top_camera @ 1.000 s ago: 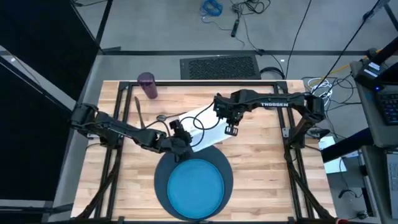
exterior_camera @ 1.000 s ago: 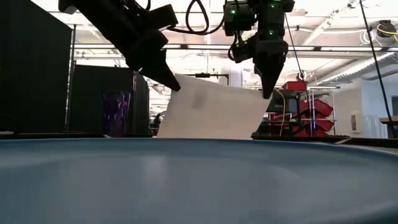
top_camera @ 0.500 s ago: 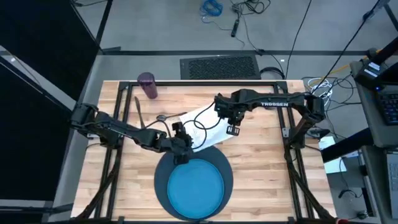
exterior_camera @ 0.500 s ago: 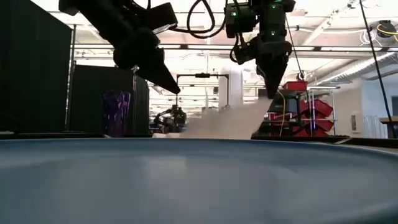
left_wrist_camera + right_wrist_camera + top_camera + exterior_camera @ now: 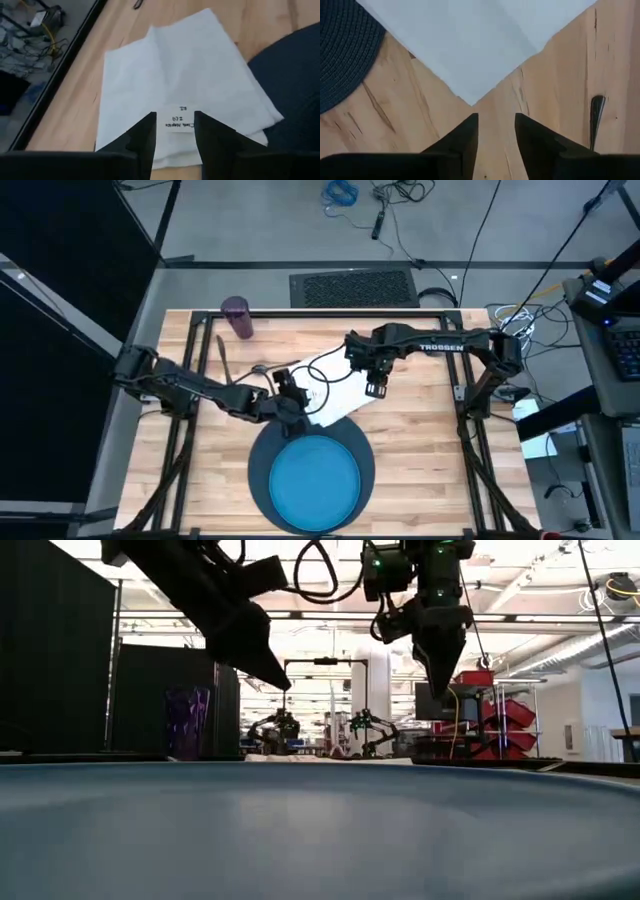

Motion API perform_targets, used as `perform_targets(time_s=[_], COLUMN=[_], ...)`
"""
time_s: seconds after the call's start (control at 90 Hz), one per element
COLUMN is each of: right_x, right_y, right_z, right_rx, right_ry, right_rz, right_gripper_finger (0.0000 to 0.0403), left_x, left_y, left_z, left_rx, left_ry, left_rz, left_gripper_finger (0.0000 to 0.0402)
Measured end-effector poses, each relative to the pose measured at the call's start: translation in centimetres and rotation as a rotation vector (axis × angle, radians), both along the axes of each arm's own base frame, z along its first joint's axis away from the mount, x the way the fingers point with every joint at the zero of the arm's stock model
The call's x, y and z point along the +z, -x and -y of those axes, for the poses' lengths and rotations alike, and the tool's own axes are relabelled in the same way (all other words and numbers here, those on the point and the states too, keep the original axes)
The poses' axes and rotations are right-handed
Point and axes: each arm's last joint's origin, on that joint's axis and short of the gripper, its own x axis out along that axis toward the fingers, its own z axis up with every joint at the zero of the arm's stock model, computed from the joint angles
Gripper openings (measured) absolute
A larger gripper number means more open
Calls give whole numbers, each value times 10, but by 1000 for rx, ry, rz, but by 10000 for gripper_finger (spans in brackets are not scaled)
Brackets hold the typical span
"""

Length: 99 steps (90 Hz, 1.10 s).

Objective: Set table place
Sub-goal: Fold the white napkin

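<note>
1. Both claws hung open above the napkin: the left claw (image 5: 290,395) hovered over the napkin's near corner beside the mat, and the right claw (image 5: 374,387) hovered over its right corner, neither one gripping anything. In each wrist view the two dark fingers stood parted with a clear gap between them.
2. The surface (image 5: 420,450), a pale planked wood top with thin black frame bars, carried everything.
3. The mat (image 5: 262,470), dark slate blue and round, lay at the middle of the surface's near edge.
4. The plate (image 5: 316,485), bright blue, sat centred on the mat and filled the foreground of the low view.
5. The napkin (image 5: 335,390) lay flat and white near the surface's centre, turned diagonally, its near edge touching or slightly overlapping the mat's far rim. A small label with writing showed on it in the left wrist view (image 5: 179,123).
6. The cup (image 5: 237,318), small and purple, stood upright by the far edge toward the far left corner, well apart from the mat.
7. Cutlery (image 5: 226,360), a few thin metal pieces, lay left of the napkin toward the left edge; which piece was which could not be told.
</note>
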Motion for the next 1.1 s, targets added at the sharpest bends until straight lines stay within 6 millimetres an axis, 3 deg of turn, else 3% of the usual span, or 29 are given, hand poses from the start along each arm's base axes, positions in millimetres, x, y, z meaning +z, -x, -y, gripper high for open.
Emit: perform_targets(time_s=[0.344,0.533,0.711,0.8,0.9,1.0,1.1], right_x=[2,-12,-18,-10,12,32,39], right_y=[-15,-23,-17,-9,6,33,70], right_z=[4,4,4,5,6,6,4], right_rx=[122,222,246,245,236,220,189], right_ry=[51,49,21,18,41,83,143], right_rz=[149,258,227,215,268,368,497], right_gripper_finger=[116,116,116,116,116,116,116], left_x=[-13,-10,-6,-3,7,19,31], left_y=[5,2,-2,-3,-6,-5,-5], left_z=[-5,-5,-4,-4,-5,-7,-14], left_rx=[-41,-49,-89,-109,-124,-138,-129], left_ry=[104,97,50,30,10,-14,-28], left_rz=[-44,-6,33,38,79,126,197], left_gripper_finger=[116,116,116,116,116,116,116])
